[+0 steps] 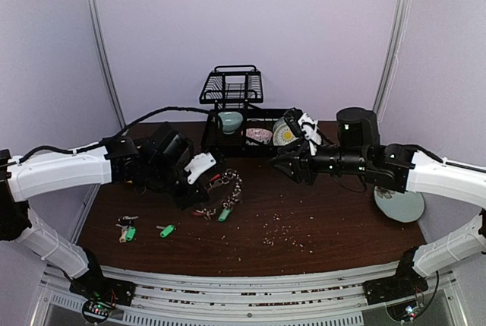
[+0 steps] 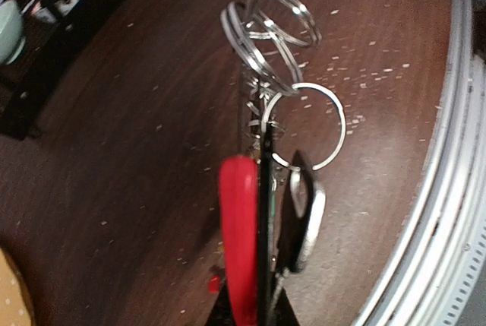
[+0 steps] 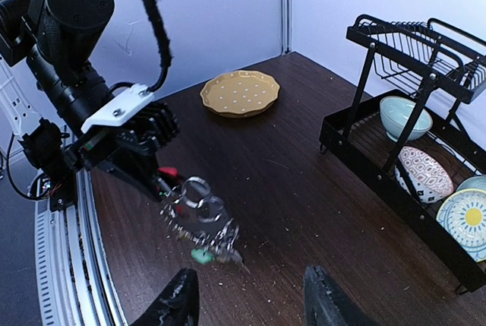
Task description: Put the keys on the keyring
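While our left tool (image 3: 159, 178) clamps the keyring (image 3: 200, 216) by its red arc, our right tool (image 3: 250, 295) released — nothing between its fingers (image 3: 178, 305) — green-tagged keys (image 1: 166, 230) loose on the counter (image 1: 342, 219).

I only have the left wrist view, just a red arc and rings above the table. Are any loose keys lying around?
Observer: Yes. A green-tagged key and another key lie on the table, toward its front left.
Operator: Where is the right end effector?
Observer: The right end effector hovers to the right of the keyring, open and empty.
Operator: Anything at the back?
Observer: A black dish rack holding bowls and plates stands along the far edge.
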Action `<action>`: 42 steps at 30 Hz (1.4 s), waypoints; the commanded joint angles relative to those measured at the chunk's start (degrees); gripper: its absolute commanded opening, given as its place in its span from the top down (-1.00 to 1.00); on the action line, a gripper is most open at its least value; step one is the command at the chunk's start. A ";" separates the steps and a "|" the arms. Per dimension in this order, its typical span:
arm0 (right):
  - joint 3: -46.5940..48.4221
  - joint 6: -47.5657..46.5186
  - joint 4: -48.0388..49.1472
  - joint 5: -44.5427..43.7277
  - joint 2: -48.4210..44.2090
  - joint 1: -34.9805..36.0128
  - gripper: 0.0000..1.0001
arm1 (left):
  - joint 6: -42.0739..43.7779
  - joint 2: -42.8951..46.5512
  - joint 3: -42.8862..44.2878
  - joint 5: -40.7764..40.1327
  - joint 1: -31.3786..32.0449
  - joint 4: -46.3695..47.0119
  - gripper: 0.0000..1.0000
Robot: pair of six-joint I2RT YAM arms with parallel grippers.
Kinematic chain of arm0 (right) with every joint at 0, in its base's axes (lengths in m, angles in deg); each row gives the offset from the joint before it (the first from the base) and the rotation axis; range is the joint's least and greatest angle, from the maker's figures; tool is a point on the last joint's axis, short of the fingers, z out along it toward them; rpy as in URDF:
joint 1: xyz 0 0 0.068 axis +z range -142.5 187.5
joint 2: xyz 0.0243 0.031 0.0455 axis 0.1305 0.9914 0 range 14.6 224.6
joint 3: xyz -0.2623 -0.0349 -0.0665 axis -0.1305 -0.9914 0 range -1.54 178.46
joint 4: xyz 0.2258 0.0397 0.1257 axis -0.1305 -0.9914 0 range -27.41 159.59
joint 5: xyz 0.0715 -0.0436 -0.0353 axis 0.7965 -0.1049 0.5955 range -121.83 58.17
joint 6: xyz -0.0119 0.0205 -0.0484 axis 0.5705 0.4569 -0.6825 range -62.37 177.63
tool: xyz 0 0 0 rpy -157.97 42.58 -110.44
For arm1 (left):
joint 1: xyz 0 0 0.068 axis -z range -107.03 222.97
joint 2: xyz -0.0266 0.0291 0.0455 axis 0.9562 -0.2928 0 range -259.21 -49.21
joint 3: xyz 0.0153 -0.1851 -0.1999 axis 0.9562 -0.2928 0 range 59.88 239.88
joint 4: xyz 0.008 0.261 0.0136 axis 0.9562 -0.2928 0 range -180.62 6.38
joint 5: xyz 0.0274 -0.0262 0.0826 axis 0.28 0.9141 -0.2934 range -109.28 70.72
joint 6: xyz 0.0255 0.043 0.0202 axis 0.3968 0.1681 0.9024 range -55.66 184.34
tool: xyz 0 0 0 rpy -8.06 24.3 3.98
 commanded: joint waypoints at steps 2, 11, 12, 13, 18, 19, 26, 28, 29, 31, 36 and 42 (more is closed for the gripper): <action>0.33 0.61 -0.73 -4.09 -3.35 -0.20 0.01 | 0.73 0.31 -3.36 19.07 0.44 4.93 1.00; 1.88 0.21 -1.12 -2.93 -1.70 -0.22 0.01 | -0.66 -10.14 -3.69 29.80 -3.42 2.92 1.00; 1.93 0.21 -1.10 -2.80 -1.63 -0.28 0.01 | -0.61 -11.89 -3.13 29.88 -4.48 2.47 1.00; 2.00 0.17 -1.09 -2.77 -1.62 -0.26 0.01 | -0.39 -13.78 -2.41 29.96 -5.44 2.06 1.00; 2.02 0.10 -1.65 -2.48 -1.86 -0.25 0.00 | 1.54 -20.50 2.13 26.20 -9.03 0.60 1.00; 1.90 0.19 -1.54 -2.30 -1.95 -0.28 0.00 | 1.54 -21.71 3.37 24.66 -10.08 0.25 1.00; 0.65 0.49 -1.25 -2.14 -2.68 -0.28 0.00 | 3.09 -29.21 9.48 18.09 -15.38 -1.61 1.00; 0.28 0.48 -1.22 -2.39 -3.12 -0.24 0.00 | 3.50 -30.27 10.54 16.78 -16.00 -2.14 0.97; 0.12 0.47 -1.09 -2.52 -3.31 -0.24 0.00 | 3.56 -30.80 11.09 15.93 -16.18 -2.68 0.90; -0.15 0.62 -0.96 -2.41 -3.41 -0.30 0.00 | 3.64 -31.43 11.87 14.59 -16.50 -3.05 0.73; -0.69 1.24 -0.44 -1.68 -3.20 -0.30 -0.01 | 1.89 -28.15 12.11 7.01 -18.27 -1.26 -0.02; -0.79 1.52 -0.34 -0.59 -3.03 -0.29 -0.01 | 0.72 -16.77 8.71 -1.50 -19.65 2.43 -0.37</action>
